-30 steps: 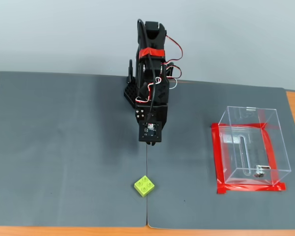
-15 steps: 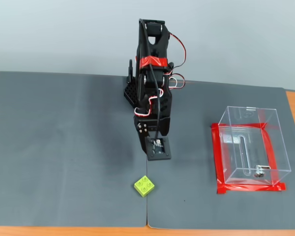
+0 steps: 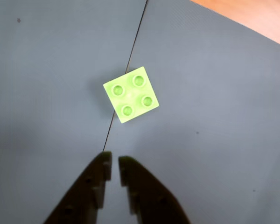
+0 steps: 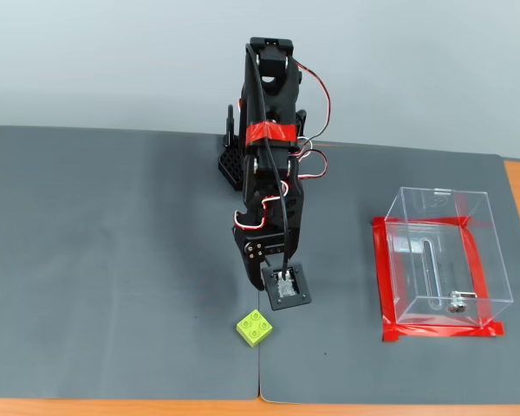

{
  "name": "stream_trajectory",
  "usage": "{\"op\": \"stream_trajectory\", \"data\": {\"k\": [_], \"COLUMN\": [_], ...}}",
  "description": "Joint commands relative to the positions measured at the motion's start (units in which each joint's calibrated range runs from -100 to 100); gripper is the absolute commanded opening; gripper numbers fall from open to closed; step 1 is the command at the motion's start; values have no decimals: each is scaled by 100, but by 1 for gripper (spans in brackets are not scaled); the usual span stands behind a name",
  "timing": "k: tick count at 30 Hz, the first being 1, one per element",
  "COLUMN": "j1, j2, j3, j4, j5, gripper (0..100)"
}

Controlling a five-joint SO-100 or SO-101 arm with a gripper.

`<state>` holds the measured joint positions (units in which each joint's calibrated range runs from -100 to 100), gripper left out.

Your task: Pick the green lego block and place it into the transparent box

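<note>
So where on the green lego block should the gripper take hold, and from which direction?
Probably from straight above, closing on two opposite flat side walls. The green lego block sits studs-up and flat on the mat, alone, turned diagonally in the wrist view, so the gripper would need rotating to square with its sides. The studded top offers no hold.

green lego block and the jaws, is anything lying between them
Nothing but bare grey mat and the thin seam line running through it, as the wrist view shows. The green lego block sits apart from the gripper, untouched.
</note>
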<state>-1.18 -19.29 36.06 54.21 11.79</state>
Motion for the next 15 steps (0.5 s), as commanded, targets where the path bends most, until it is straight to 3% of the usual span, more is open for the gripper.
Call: {"op": "stream_trajectory", "data": {"k": [1, 5, 11, 15], "j1": [40, 40, 40, 40], "j2": [17, 25, 271, 746], "j3": [-300, -272, -318, -679], "j4": [-30, -65, -65, -65], "j5": [6, 6, 6, 21], "gripper": [2, 4, 21, 24]}}
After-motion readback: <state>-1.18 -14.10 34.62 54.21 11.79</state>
